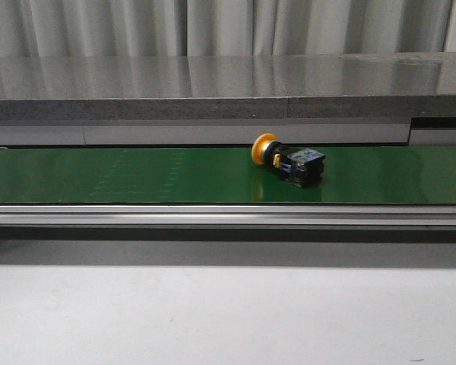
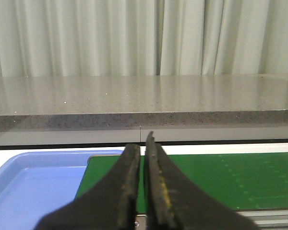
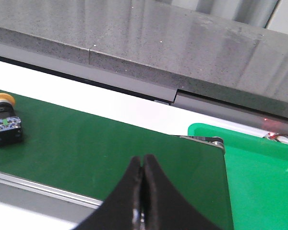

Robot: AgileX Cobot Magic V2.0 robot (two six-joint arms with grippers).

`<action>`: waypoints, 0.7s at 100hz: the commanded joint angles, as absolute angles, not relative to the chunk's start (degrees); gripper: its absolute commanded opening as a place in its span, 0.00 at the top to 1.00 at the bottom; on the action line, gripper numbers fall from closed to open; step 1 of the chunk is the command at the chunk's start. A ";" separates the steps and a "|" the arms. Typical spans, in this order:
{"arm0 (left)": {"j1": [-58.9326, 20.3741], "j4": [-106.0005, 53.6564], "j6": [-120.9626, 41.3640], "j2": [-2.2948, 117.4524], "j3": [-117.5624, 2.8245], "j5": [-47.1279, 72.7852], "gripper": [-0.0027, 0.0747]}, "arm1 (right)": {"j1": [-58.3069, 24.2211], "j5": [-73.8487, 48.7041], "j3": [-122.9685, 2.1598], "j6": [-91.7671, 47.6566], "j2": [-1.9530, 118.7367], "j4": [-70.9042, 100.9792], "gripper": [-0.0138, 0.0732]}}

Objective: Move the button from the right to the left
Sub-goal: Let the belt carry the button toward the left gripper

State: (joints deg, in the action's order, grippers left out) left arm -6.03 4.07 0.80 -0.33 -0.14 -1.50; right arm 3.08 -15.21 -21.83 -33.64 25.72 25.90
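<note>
Nothing is picked up yet: the button (image 1: 287, 160) lies on its side on the green belt (image 1: 137, 175), right of centre in the front view. Both the left gripper (image 2: 143, 143) and right gripper (image 3: 142, 165) are pinched closed and empty (neither shows in that view), so the whole move remains.

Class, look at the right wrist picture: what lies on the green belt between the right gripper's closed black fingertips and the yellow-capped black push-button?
Nothing: between the right gripper and the yellow-capped black push-button runs only bare green conveyor belt, seen in the right wrist view.

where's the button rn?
Front view: the button lies on its side on the green belt, right of centre, near the belt's far edge. Neither pincer is touching it.
</note>
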 commanded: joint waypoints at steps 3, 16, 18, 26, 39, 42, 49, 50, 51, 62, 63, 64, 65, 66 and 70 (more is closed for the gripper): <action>-6.55 1.50 1.37 -2.14 -0.81 -6.68 0.96 | 2.99 -11.38 -23.33 -34.07 25.74 26.70 0.92; -6.55 0.00 1.37 0.30 -6.79 -3.63 0.96 | 2.99 -11.38 -23.33 -34.07 25.74 26.70 0.92; -6.55 0.00 1.37 1.12 -8.06 -2.43 0.96 | 2.99 -11.38 -23.33 -34.07 25.74 26.70 0.92; -6.55 0.00 1.37 5.05 -13.25 3.46 0.96 | 2.99 -11.38 -23.33 -34.07 25.74 26.70 0.92; -6.55 0.00 1.37 14.74 -22.99 12.34 0.96 | 2.99 -11.38 -23.33 -34.07 25.74 26.70 0.92; -6.55 0.00 1.37 16.92 -25.07 14.21 0.96 | 2.99 -11.38 -23.33 -34.07 25.74 26.70 0.92; -6.55 0.00 1.37 22.49 -30.32 19.13 0.96 | 2.99 -11.38 -23.33 -34.07 25.74 26.70 0.92; -6.55 0.00 1.37 23.59 -30.84 19.13 0.96 | 2.99 -11.38 -23.33 -34.07 25.74 26.70 0.92; -6.55 0.00 1.37 24.13 -31.88 20.01 0.96 | 2.99 -11.38 -23.33 -34.07 25.74 26.70 0.92; -6.55 0.00 1.37 32.51 -39.38 27.59 0.96 | 2.99 -11.38 -23.33 -34.07 25.74 26.70 0.92; -6.55 0.00 1.37 33.00 -40.31 28.53 0.96 | 2.99 -11.38 -23.33 -34.07 25.74 26.70 0.92; -6.55 0.00 1.37 34.01 -40.78 28.98 0.96 | 2.99 -11.38 -23.33 -34.07 25.74 26.70 0.92; -6.55 0.00 1.37 34.50 -41.70 29.89 0.96 | 2.99 -11.38 -23.33 -34.07 25.74 26.70 0.92; -6.55 0.00 1.37 34.99 -42.14 30.35 0.96 | 2.99 -11.38 -23.33 -34.07 25.74 26.70 0.92; -6.55 0.00 1.37 37.80 -44.70 32.89 0.96 | 2.99 -11.38 -23.33 -34.07 25.74 26.70 0.92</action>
